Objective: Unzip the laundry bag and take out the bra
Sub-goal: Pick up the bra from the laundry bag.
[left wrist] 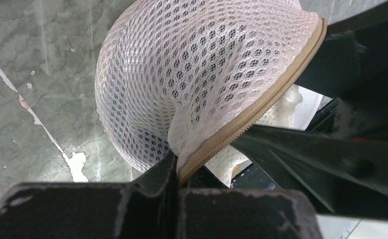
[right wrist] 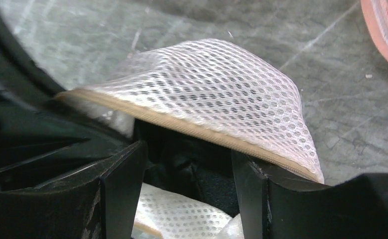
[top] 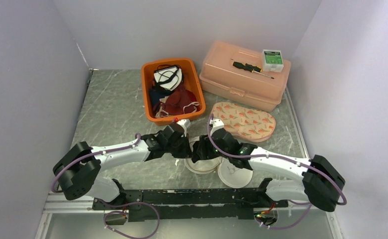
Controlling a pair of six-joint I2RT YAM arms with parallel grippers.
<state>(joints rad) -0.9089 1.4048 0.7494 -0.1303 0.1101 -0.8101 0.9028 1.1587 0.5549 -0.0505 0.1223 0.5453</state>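
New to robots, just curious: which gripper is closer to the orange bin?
Left. The left gripper sits just in front of the orange bin; the right gripper is farther to its right.

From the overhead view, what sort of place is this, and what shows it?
Probably a robot test cell: plain walls box in the table, and an orange bin and pink case look staged.

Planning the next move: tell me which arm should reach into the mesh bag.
Right. The left gripper is shut on the laundry bag at its zipper, lifting that edge; the right gripper is open, facing the gap beneath, likely free to reach in.
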